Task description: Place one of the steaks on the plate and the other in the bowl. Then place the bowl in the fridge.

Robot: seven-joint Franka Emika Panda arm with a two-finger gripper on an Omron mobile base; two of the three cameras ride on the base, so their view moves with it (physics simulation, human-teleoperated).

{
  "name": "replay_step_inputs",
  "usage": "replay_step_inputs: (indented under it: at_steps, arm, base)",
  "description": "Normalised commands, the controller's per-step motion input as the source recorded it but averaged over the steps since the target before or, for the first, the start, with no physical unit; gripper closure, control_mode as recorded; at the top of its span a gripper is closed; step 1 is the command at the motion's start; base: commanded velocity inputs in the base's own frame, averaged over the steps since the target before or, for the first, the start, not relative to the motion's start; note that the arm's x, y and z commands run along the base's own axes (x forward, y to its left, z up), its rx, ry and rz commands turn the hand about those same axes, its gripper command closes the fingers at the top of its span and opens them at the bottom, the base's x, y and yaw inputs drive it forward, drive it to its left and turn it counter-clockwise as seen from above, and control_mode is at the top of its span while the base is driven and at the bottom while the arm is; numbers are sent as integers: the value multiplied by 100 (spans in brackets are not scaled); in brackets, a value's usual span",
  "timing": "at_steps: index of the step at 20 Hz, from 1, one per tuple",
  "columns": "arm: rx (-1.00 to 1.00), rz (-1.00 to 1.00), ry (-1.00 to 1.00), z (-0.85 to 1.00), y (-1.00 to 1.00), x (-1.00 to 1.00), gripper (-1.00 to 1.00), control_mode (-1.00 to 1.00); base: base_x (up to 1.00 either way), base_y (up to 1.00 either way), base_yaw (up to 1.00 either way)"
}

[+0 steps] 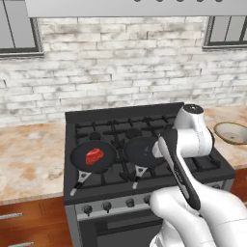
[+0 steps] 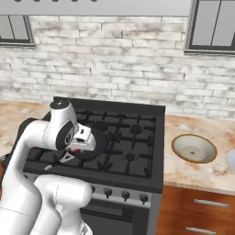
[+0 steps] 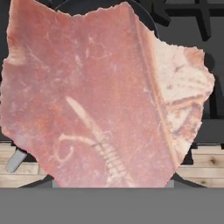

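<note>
The pale pink steak (image 3: 96, 96), with whitish fat on one side, sits right up against my hand and hides my fingertips. My gripper (image 2: 75, 150) is down at the right black pan (image 2: 98, 142) on the stove, with a bit of that steak's red (image 2: 72, 149) showing under it. I cannot make out whether the jaws are closed. The deep red steak (image 1: 94, 156) lies in the left pan (image 1: 77, 161). The tan bowl (image 2: 193, 148) rests on the counter right of the stove, with the whitish plate (image 2: 231, 160) just beyond it at the picture's edge. The fridge is out of view.
The black stove (image 1: 144, 113) has raised grates and front knobs. Both pan handles (image 1: 79, 181) stick out toward me. Marble counter (image 1: 29, 159) runs on both sides, with a brick wall behind and wooden drawers (image 2: 202, 206) below.
</note>
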Motion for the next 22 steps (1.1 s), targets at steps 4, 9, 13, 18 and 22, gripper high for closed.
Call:
replay_step_inputs:
  at_steps: [4,9,13,18,22]
  arm:
    - [0,0,0,0,0,0,100,-100]
    - [0,0,0,-3,-1,0,100,100]
    - [0,0,0,0,0,0,100,100]
    - [0,0,0,0,0,0,100,100]
    - [0,0,0,0,0,0,100,100]
  base:
    - [0,0,0]
    - [0,-15,0]
    - [0,-74,0]
    - [0,-100,0]
    - [0,-100,-1]
